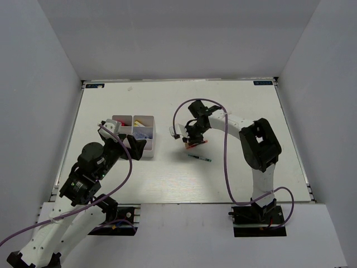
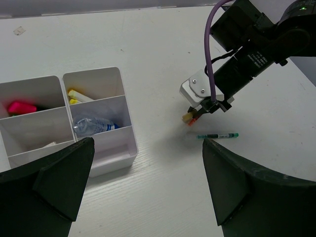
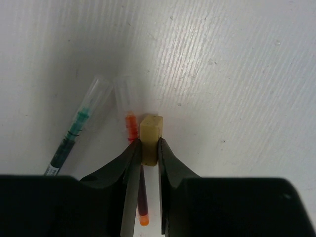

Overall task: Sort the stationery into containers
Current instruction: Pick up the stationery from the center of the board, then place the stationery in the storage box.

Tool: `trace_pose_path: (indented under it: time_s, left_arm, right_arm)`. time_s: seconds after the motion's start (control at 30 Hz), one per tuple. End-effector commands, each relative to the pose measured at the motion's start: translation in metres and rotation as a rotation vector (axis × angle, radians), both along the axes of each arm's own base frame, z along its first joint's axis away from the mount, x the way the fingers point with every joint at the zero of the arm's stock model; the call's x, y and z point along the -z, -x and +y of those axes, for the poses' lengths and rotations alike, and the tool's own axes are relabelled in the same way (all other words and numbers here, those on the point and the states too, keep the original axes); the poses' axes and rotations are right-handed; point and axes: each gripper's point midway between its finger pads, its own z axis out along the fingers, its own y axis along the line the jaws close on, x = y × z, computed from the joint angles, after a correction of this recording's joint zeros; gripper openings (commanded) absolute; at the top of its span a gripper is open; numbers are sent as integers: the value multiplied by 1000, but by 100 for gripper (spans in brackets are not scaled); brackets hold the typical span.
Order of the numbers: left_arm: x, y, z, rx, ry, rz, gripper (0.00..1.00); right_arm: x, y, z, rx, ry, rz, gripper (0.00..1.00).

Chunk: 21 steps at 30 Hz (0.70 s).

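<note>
Eraser [image 3: 150, 129] at centre of the right wrist view, pinched on both sides by the right gripper [image 3: 147, 146] (lifted or resting on the table: cannot tell). Just to its left, running under one finger, a red pen [image 3: 131, 127]; further left and apart, a green pen [image 3: 74, 133]. Both pens loose on the table [image 3: 237, 74], right of centre in the top view. Left of centre there, the tray [image 2: 116, 160], already part-filled: pink highlighter [image 2: 19, 106] in the upper-left cell, a yellow item [image 2: 79, 95] upper right, blue-labelled tube [image 2: 94, 126] in the cell below. Left gripper [image 2: 148, 182] splayed wide beside the tray, grasping nothing. Judged well along: eraser to deliver, two pens left to sort
</note>
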Motion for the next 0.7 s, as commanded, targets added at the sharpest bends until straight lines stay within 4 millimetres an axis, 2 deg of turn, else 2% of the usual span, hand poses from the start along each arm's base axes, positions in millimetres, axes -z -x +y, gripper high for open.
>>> trace_pose_path:
  time_s: [0.0,0.13,0.23,0.27,0.33,0.37,0.4,0.43,0.47,0.5,0.57,0.6,0.67]
  left_arm:
    - [1,2,0,12,-7,1,100]
    - [-4,5,1,11,5,-19,100]
    - [-17,13,0,45,42,-73,100]
    - [-19,16,-1,58,45,-94,100]
    - [-33,26,-5,109,78,-164,100]
    - [-42,35,-3,125,104,-212,100]
    - [-48,40,-3,144,113,-252,100]
    - [-57,48,-5,177,136,-297,100]
    - [-58,52,-5,192,137,-324,100]
    - [-69,64,-3,217,161,-377,100]
    - [-75,71,-3,238,177,-416,100]
    - [-70,72,-7,259,165,-414,100]
    - [-74,76,-8,279,171,-432,100]
  right_arm:
    - [-29,12,6,-35,-50,-5,4]
    - [-50,24,20,-41,-106,7,1]
    - [-83,42,46,-58,-196,12,0]
    - [-96,54,58,-85,-220,2,0]
    - [-109,65,73,-79,-261,40,0]
    - [-127,74,92,-97,-298,45,0]
    - [-131,80,99,-83,-307,77,0]
    - [-144,81,110,-84,-340,83,0]
    - [-152,88,122,-63,-357,135,0]
    - [-160,94,135,-79,-382,149,0]
    - [-166,102,155,-53,-412,210,0]
    - [-172,106,173,-75,-430,213,0]
    - [-178,108,189,-67,-456,247,0]
